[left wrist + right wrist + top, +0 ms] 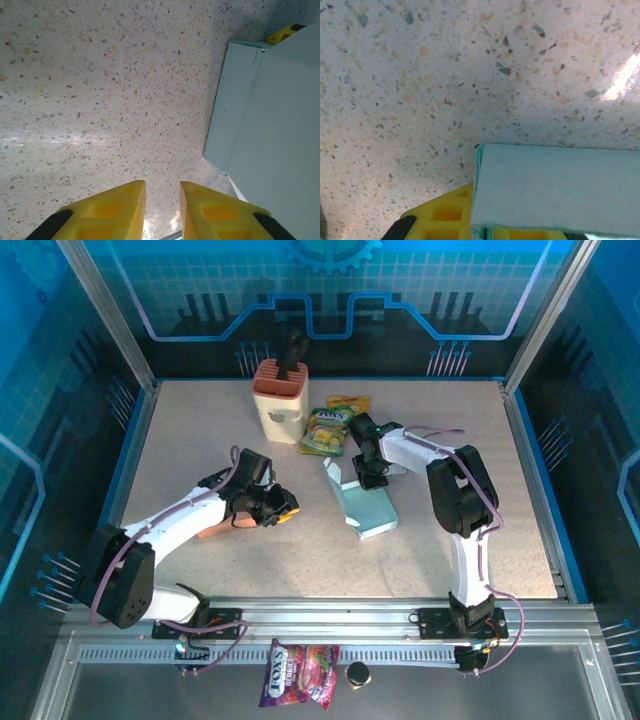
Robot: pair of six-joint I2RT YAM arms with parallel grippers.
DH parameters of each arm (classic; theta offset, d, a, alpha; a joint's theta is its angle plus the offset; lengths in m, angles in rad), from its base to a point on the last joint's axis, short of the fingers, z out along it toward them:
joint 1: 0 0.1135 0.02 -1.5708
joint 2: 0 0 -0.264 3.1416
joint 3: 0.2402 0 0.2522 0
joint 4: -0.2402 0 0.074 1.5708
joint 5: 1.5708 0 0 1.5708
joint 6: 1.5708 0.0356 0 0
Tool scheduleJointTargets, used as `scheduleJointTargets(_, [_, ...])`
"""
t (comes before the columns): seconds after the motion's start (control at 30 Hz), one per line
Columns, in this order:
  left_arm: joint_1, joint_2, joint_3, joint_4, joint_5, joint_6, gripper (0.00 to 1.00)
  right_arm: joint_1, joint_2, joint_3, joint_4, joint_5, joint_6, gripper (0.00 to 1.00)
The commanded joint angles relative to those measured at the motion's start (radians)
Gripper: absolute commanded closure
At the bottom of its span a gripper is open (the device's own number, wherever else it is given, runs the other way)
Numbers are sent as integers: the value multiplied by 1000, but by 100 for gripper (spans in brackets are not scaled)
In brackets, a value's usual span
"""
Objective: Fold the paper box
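"FOX'S" on purple candy bag [297,674]

One paper box [365,508] is being counted, and one peach holder [279,400]. Three snack packets are being tallied: green packet [327,430], orange packet [349,403], purple packet [298,675]. Two grippers are being counted, left gripper [288,511] and right gripper [372,479], plus one dark cap [357,674].

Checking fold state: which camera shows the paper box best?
Top external: the whole paper box, one flap raised at the right gripper. Left wrist catches two flat panels at its right edge; right wrist, one close-up flap over a yellow finger.
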Motion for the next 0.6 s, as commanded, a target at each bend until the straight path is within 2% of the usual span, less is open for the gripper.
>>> scheduleJointTargets(0.0, [5, -9, 32, -21, 3, 23, 75, -13, 25, 18, -25, 7, 1, 92])
scheduleJointTargets(0.1, [5, -8, 32, -22, 4, 24, 75, -11, 26, 16, -25, 5, 1, 100])
scheduleJointTargets(0.37, [5, -5, 35, -23, 6, 26, 75, -10, -9, -41, 34, 31, 23, 100])
scheduleJointTargets(0.57, [5, -7, 33, -23, 6, 27, 76, 1, -76, -101, 126, 96, 62, 100])
